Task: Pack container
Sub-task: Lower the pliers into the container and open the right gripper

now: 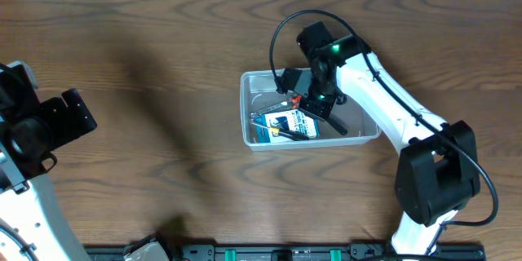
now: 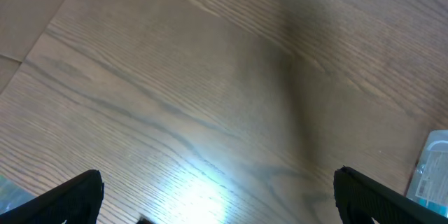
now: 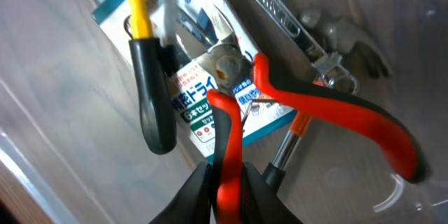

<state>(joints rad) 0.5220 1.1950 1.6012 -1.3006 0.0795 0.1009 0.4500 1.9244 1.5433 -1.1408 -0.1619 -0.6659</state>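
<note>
The clear plastic container [image 1: 245,112] sits at the middle of the table. Inside it lie red-and-black pliers [image 3: 329,108], a black-handled screwdriver with a yellow collar [image 3: 150,91], a small blue-and-white box [image 3: 199,108] and a metal tool [image 3: 336,31]. My right gripper [image 3: 227,171] reaches down into the container [image 3: 63,133] and is shut on one red handle of the pliers [image 1: 287,100], whose head rests on the box. My left gripper [image 2: 220,185] hangs open over bare wood at the far left, with nothing between its fingers.
The right arm [image 1: 391,106] slants across the container's right end from its base [image 1: 436,175]. The left arm [image 1: 37,126] stands at the table's left edge. A dark rail [image 1: 269,253] runs along the front edge.
</note>
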